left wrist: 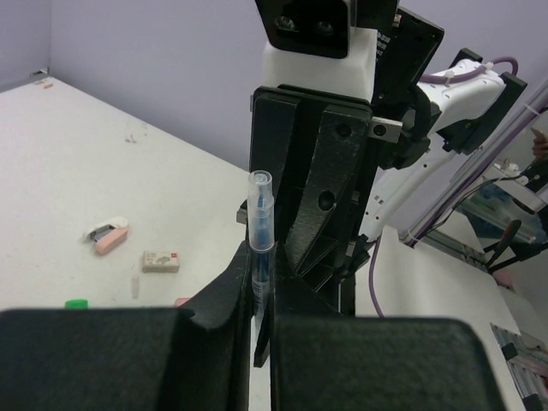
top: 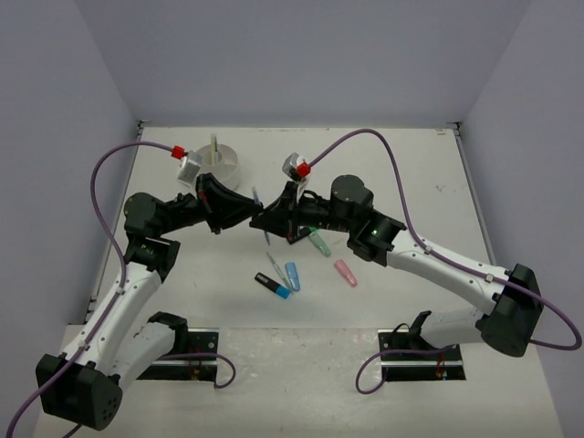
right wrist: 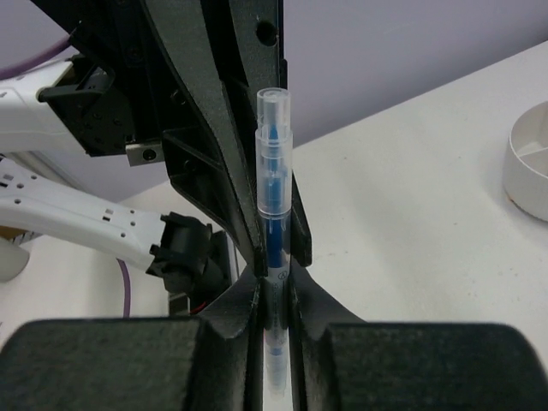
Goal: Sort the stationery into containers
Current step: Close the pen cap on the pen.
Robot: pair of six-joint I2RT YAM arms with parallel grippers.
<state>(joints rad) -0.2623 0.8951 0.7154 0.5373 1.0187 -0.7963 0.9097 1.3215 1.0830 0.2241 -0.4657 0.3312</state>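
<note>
Handover: left gripper (left wrist: 259, 295), right gripper (right wrist: 274, 287) both clamped on clear blue pen (right wrist: 274, 171). Part right jaws fully before left swings pen to far-left white tub (top: 230, 170).

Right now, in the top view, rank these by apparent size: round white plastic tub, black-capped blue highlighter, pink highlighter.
1. round white plastic tub
2. black-capped blue highlighter
3. pink highlighter, clearly shorter than the blue one.
</note>
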